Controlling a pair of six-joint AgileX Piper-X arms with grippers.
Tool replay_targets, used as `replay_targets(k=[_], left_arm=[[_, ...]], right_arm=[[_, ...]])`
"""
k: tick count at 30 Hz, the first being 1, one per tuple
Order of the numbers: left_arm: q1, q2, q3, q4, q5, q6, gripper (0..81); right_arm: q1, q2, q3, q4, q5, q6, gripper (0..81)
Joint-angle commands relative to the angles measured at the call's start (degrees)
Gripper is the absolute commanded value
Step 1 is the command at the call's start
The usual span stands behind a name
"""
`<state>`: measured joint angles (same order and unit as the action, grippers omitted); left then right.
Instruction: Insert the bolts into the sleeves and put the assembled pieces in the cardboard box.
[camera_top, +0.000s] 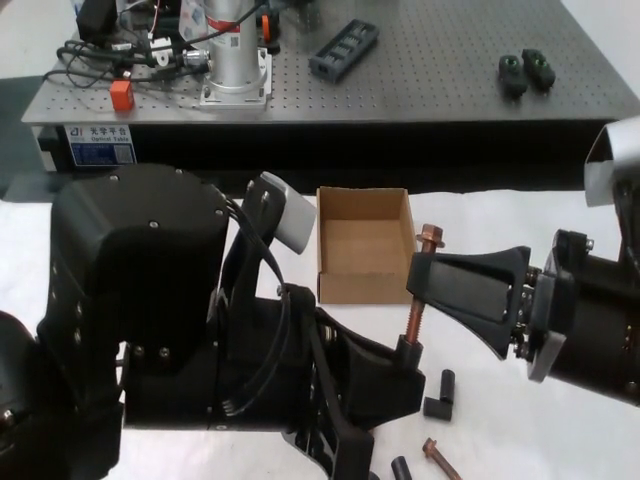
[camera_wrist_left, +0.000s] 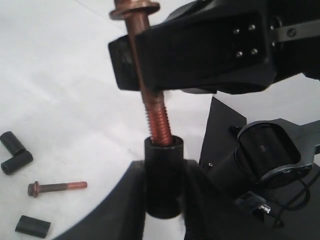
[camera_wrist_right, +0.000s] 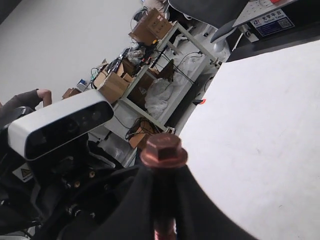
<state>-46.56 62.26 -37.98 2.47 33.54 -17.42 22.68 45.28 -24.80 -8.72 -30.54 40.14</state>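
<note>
The right gripper (camera_top: 421, 287) is clamped on the shank of a copper-coloured bolt (camera_top: 427, 275), just under its flanged hex head, and holds it upright. In the right wrist view the bolt head (camera_wrist_right: 163, 150) stands up between that gripper's two black fingers (camera_wrist_right: 125, 205). Directly below, the left gripper (camera_wrist_left: 164, 202) is closed around a black sleeve (camera_wrist_left: 164, 172), also upright with its open end up. The bolt's threaded tip (camera_wrist_left: 159, 127) sits in the sleeve's mouth, while most of the thread is outside it.

Just behind the two grippers, the cardboard box (camera_top: 363, 245) stands open on the white bench surface (camera_top: 500, 430). In front of the grippers, near the right arm, two loose sleeves (camera_top: 441, 395) lie touching at an angle. A second bolt (camera_top: 440, 460) and a third sleeve (camera_top: 400, 467) lie nearer the camera. A perforated metal table (camera_top: 430, 80) stands beyond the box.
</note>
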Motion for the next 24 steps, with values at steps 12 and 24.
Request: replay_targets(k=[12, 24], left_arm=[[0.0, -0.7, -0.5, -5.5, -7.9, 1.3, 0.6], [4.5, 8.9, -8.1, -8.6, -22.8, -6.0, 0.6]], right_arm=[[-1.3, -0.6, -0.1, 0.6, -4.8, -2.5, 40.6], [-17.9, -16.2, -0.1, 31.3, 1.9, -11.1, 40.6]])
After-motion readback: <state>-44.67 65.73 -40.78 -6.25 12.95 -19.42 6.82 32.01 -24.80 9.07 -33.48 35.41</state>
